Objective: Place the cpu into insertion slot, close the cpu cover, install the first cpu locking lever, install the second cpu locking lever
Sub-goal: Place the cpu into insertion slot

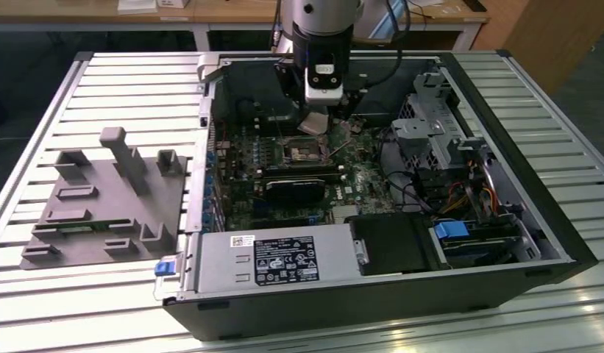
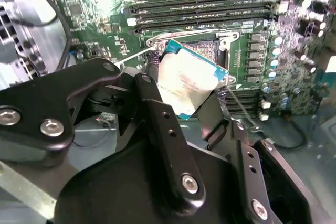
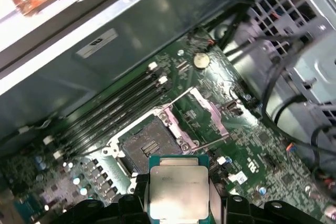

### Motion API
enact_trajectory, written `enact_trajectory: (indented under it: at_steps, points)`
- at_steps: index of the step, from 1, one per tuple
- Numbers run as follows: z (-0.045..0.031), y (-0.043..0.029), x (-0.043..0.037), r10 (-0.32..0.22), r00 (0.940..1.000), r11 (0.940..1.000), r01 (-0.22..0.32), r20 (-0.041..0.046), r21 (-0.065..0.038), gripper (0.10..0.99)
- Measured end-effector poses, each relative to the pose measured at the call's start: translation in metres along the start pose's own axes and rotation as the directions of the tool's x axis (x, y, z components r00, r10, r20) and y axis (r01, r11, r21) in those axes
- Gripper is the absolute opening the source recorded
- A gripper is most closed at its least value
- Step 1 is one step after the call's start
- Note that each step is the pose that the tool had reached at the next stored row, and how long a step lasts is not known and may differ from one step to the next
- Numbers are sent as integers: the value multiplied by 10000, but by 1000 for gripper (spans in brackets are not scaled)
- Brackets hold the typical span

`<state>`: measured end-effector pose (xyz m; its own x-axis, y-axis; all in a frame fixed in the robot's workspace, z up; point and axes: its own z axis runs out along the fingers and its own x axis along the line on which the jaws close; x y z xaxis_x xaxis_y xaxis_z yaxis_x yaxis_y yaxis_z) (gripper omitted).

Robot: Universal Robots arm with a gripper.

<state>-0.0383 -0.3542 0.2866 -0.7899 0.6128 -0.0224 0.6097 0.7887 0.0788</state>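
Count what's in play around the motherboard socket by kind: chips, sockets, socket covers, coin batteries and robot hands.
hand: 1
cpu, gripped in the hand above the board: 1
insertion slot, nothing in it yet: 1
cpu cover, swung open: 1
coin battery: 1
Total: 5

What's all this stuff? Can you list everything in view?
open metal computer case: one, black, on slatted silver table.
square silver-rimmed insertion slot: one, dark centre, empty, on green motherboard.
thin metal cpu cover frame: one, silver, open beside the slot.
long memory slots: several, black, beside the slot.
moulded plastic fixture: one, grey, exterior view's left of case.
square flat cpu chip: one, silver-grey, above the slot.
robot gripper: one, black, shut on the chip.
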Motion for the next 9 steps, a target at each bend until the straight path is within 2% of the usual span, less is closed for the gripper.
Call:
enact_trajectory:
  at_steps: [5, 9]
  points:
    - [3, 0, 0, 887, 9960, 9961, -887, 71, 17, 537]
    - [6, 0, 0, 1598, 9871, 9871, -1598, 128, 25, 537]
